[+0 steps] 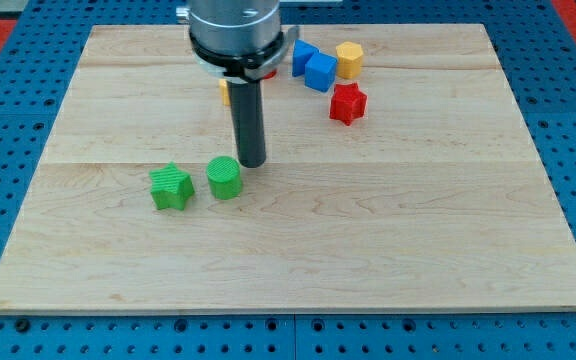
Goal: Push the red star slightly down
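The red star [347,103] lies on the wooden board [368,230] toward the view's top, right of centre. My tip [252,163] rests on the board well to the left of and below the red star, apart from it. The tip stands just to the upper right of a green round block [224,178], very close to it. A green star [171,187] lies left of the green round block.
Two blue blocks [313,66] sit above and left of the red star, with a yellow hexagonal block [349,60] to their right. A yellow block [226,91] and a red block [269,73] are mostly hidden behind the rod.
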{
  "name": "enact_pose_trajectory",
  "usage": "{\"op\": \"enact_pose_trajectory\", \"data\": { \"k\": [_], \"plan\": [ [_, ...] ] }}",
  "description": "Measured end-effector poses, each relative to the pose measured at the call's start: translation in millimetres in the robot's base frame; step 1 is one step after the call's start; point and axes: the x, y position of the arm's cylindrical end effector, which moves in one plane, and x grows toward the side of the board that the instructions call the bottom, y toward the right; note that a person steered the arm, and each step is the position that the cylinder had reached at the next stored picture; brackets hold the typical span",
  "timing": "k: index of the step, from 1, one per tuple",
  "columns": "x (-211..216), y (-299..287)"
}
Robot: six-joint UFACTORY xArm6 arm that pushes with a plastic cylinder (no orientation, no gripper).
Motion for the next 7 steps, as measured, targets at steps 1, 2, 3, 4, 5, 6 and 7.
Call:
{"op": "enact_pose_trajectory", "data": {
  "k": [1,2,3,4,5,6,7],
  "plan": [
    [15.0,0.4],
    [19.3,-20.2],
    [19.3,-42.0],
    [19.2,-42.4],
    [-8.3,-28.0],
    [-46.4,-2.5],
    [-84.2,32.7]
  ]
}}
